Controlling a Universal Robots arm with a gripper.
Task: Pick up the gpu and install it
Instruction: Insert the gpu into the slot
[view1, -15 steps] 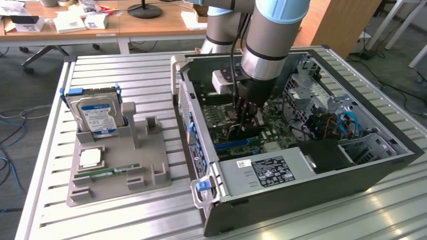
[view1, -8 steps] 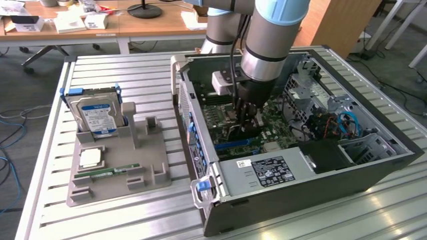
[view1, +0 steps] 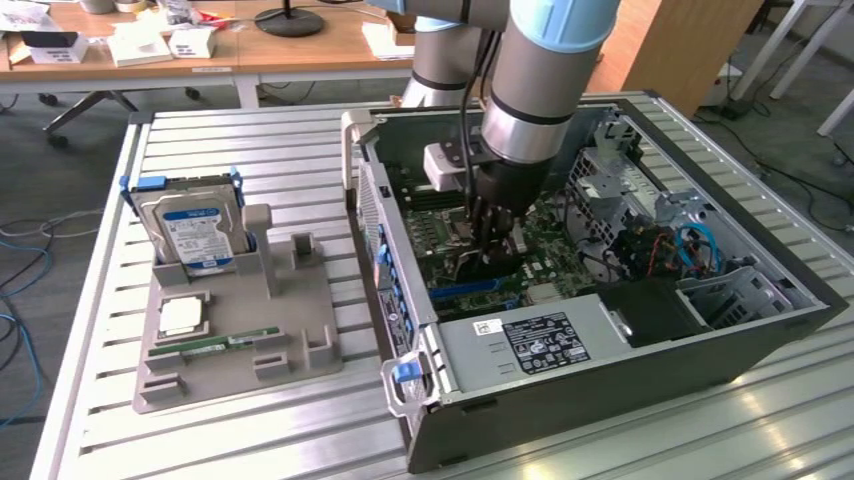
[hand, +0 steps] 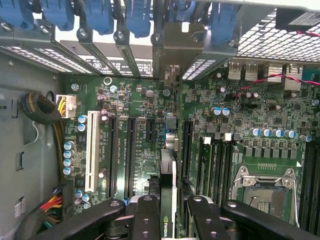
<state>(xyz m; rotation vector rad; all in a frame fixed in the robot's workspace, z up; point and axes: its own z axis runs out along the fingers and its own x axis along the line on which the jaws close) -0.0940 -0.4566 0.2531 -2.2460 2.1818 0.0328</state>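
gpu (hand: 168, 192) is clamped edge-on between the gripper (hand: 172, 220) fingers (hand: 145, 217), which are closed down to the card's thickness (NVIDIA logo shows on its upper edge). Gripper sits inside the open PC case (view1: 667, 375). Card hangs low over the motherboard (hand: 240, 125); can't tell if it's touching. Long black expansion slots (hand: 130, 150) run just beside it. Beyond: rear bracket bays with blue latches (hand: 137, 15). Well apart, outside the case: grey tray (view1: 220, 345) holding the hard drive (view1: 194, 235).
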